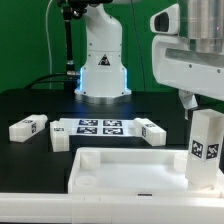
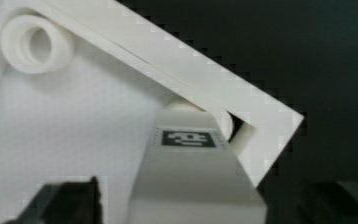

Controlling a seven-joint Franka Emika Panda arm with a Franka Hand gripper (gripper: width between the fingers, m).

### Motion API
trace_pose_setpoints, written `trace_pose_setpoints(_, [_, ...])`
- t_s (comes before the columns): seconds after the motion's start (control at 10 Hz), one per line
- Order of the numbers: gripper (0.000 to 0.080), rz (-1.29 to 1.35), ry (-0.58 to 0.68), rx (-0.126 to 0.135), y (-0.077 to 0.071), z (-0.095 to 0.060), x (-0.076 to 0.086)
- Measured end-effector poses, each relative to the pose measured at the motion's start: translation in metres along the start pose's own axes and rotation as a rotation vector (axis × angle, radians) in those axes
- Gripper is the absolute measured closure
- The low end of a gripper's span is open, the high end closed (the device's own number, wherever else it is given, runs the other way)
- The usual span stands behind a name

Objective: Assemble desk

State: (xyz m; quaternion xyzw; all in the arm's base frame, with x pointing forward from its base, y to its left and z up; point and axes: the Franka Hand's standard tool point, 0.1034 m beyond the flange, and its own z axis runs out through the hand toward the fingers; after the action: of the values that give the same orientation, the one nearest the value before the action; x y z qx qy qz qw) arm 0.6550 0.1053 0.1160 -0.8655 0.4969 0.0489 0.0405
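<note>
The white desk top [image 1: 120,172] lies at the front with its rim up. One square leg [image 1: 207,148] stands upright in its corner at the exterior view's right, tags facing out. My gripper [image 1: 199,107] is right above this leg. In the wrist view the leg [image 2: 194,165] sits between my fingers [image 2: 73,203], and a strip of the desk top [image 2: 87,120] shows between the visible finger and the leg. The gripper [image 2: 197,208] looks open around the leg. A round socket [image 2: 37,45] shows in another corner. Three loose legs [image 1: 28,127] [image 1: 58,137] [image 1: 152,131] lie behind the top.
The marker board [image 1: 100,126] lies flat between the loose legs, in front of the robot base [image 1: 103,75]. The black table [image 1: 30,105] runs out to both sides.
</note>
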Motion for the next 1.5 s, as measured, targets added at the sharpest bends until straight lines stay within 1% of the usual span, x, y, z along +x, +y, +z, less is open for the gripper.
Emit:
trace_pose_setpoints(0.1, [0.0171, -0.050, -0.003, -0.006, -0.0008, -0.0004, -0.0032])
trace_pose_setpoints(0.2, [0.0156, -0.191, -0.001, -0.008, -0.0016, 0.0001, -0.0056])
trace_pose_setpoints(0.5, [0.0151, -0.435, -0.001, -0.004, -0.0023, 0.0000, -0.0059])
trace_pose_setpoints(0.8, [0.0150, -0.605, -0.001, -0.005, -0.0023, 0.0000, -0.0058])
trace_pose_setpoints(0.9, [0.0150, -0.734, 0.018, -0.026, -0.0011, 0.0002, -0.0036])
trace_pose_setpoints(1.1, [0.0150, -0.934, 0.040, -0.051, -0.0016, -0.0009, -0.0031])
trace_pose_setpoints(1.3, [0.0150, -1.087, 0.039, -0.052, -0.0023, -0.0008, -0.0033])
trace_pose_setpoints(1.4, [0.0150, -1.203, 0.043, -0.051, -0.0027, -0.0004, -0.0016])
trace_pose_setpoints(1.5, [0.0150, -1.245, 0.054, -0.045, -0.0046, -0.0001, -0.0013])
